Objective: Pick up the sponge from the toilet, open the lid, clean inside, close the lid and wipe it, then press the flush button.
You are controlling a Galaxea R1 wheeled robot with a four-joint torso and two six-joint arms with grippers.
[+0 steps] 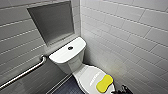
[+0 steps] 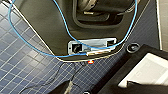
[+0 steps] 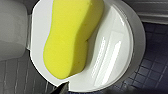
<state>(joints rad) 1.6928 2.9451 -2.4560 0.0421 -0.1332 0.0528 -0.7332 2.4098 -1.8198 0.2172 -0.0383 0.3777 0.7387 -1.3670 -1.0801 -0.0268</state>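
The sponge (image 1: 104,83) lies flat on the closed lid (image 1: 86,75), towards the lid's front edge and on the side nearer the tiled wall (image 1: 130,37). None of it overhangs the rim, as far as the right wrist view lets me judge. The right gripper (image 1: 122,89) hovers just beside the lid's front edge, near the sponge but not touching it. Whether it is apart or together I cannot tell, and the same goes for the left gripper (image 2: 65,87), which hangs over the dark floor (image 2: 22,62) beside the robot's own base.

The step in hand looks like the pick-up, and nothing of the task seems done yet.

To do it well, I would take the sponge across its narrowed waist, where the short width gives the surest hold (the rounded ends are broader). Come down from above rather than from the side, because the glossy lid may let the sponge skid off the front edge if it is nudged. It will probably squash, so close firmly, then lift straight up.

The flush button (image 1: 70,47) sits mid-top of the tank (image 1: 65,55).
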